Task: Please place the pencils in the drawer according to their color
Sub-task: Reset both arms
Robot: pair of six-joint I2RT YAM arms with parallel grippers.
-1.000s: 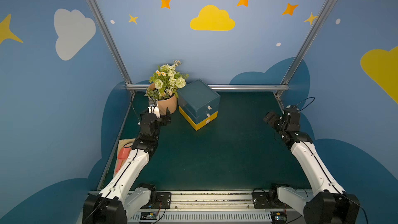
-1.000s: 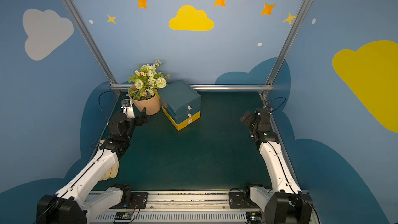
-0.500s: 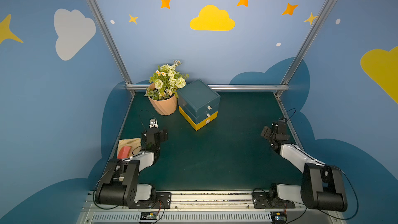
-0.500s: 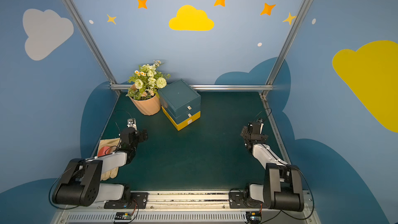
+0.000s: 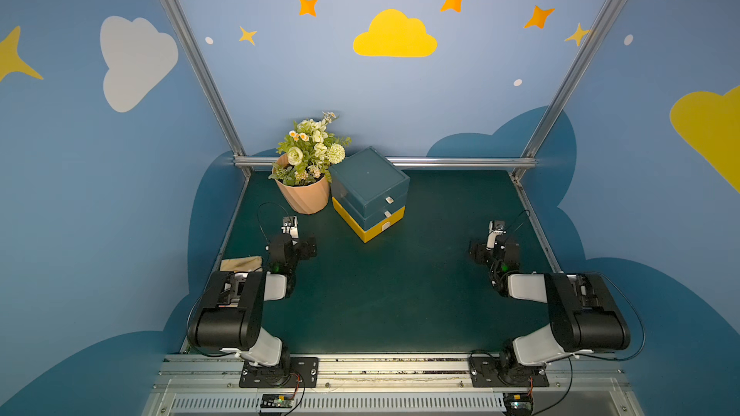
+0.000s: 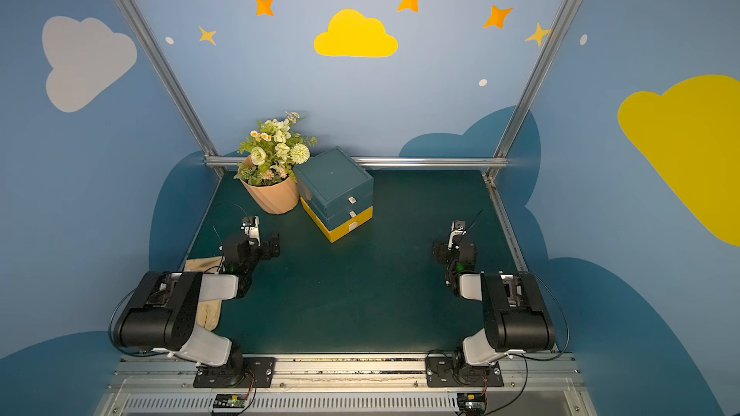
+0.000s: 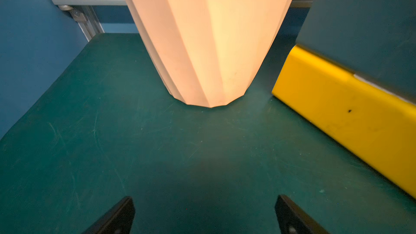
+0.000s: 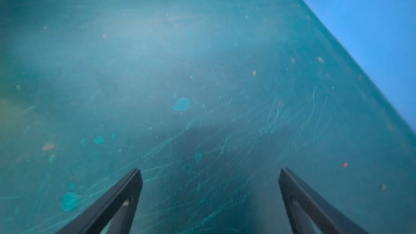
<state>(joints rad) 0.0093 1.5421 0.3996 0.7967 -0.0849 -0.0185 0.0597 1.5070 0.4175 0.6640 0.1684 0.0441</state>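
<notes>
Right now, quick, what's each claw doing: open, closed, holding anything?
Left claw: open, holding nothing.
Right claw: open, holding nothing.

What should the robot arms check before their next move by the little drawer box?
1. Left gripper open, empty: ok.
2. Right gripper open, empty: ok.
3. Pencils in sight: not ok, none show in any view.
4. A drawer open on the teal-and-yellow plastic drawer box: not ok, all three look shut.
5. Peach ribbed flower pot clear of the left gripper: ok, apart.
</notes>
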